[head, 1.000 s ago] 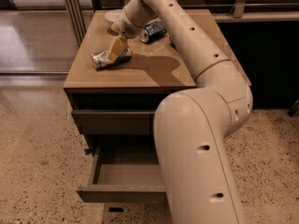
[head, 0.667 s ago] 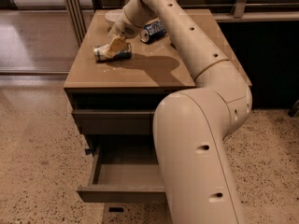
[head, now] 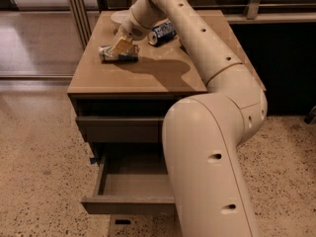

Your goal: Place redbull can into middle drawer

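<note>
Camera view: the task is at an early stage. The can [head: 112, 54] lies on its side on the surface [head: 148, 78], towards the back left, well apart from where it has to go. The middle drawer [head: 128, 204] is already pulled out below the closed drawer front [head: 118, 128], and the part of its inside that shows is bare. So opening the drawer looks done. What is left is to get a firm hold on the can, lift it, carry it forward over the edge of the surface and down, and set it inside the drawer.

The claw [head: 123, 43] is at the can, reaching it from above and behind and touching or nearly touching its upper side. I cannot tell whether the claw is wide, narrow or already clamped on the can. The can does not look lifted.

The arm comes up large in the right foreground and hides the right part of the drawer. It bends at the elbow on the right, then stretches back and left across the surface, with the wrist angled down onto the can. A dark blue can [head: 162, 32] lies just to the right of the wrist, and a pale bowl [head: 118, 17] sits near the back edge.
</note>
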`<move>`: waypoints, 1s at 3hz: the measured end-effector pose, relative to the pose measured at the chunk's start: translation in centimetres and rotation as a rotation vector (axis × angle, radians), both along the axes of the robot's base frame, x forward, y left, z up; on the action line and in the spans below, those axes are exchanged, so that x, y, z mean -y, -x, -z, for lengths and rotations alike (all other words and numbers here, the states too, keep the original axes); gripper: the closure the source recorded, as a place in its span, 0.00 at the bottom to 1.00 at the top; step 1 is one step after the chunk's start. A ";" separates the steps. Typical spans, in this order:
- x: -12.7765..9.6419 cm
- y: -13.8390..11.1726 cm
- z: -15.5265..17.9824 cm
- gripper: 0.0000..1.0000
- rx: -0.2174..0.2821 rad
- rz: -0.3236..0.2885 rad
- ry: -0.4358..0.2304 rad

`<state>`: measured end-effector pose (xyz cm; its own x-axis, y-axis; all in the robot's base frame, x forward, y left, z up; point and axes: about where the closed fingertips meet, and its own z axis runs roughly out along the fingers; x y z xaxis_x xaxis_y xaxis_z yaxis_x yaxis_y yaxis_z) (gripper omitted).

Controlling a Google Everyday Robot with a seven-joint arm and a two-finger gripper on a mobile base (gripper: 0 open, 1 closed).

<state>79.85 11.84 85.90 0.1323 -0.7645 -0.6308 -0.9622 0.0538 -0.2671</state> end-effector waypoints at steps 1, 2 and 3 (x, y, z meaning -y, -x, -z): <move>0.0 0.0 0.0 1.00 0.000 0.000 0.000; 0.0 0.0 0.0 1.00 0.000 0.000 0.000; 0.0 0.0 0.0 0.81 0.000 0.000 0.000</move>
